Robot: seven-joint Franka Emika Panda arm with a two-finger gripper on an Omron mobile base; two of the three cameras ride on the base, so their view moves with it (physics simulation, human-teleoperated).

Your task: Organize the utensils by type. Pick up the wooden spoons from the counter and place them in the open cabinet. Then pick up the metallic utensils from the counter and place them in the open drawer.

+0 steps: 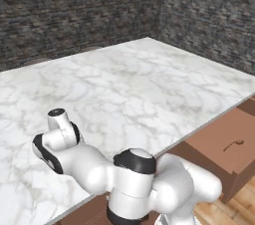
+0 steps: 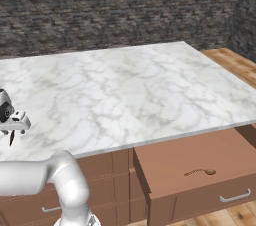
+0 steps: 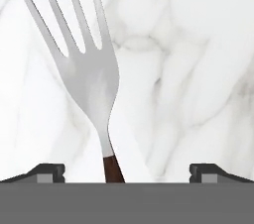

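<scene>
Arm: your white arm (image 1: 134, 179) sits nearest the base cameras, folded low at the front edge of the counter, elbow bent to the left in the left base view.
Counter: you see a white marble counter (image 2: 130, 90) spanning both base views, with dark stone walls behind it.
Drawer: you see a brown drawer (image 2: 192, 167) pulled open below the counter's front edge, to the arm's right; a small dark utensil-like item (image 2: 200, 172) lies inside it, too small for you to identify.
Fork: you see a metallic fork (image 3: 92, 77) lying flat on the marble in the hand view, tines toward the top left of that view, with its brown handle end (image 3: 113, 168) at the bottom between the fingertips.
Gripper: your gripper (image 3: 127, 172) hangs over the fork's neck, jaws spread wide and holding nothing; one finger (image 3: 47, 172) stands left of the handle, the other well to its right, neither touching the fork as far as you can tell.
</scene>
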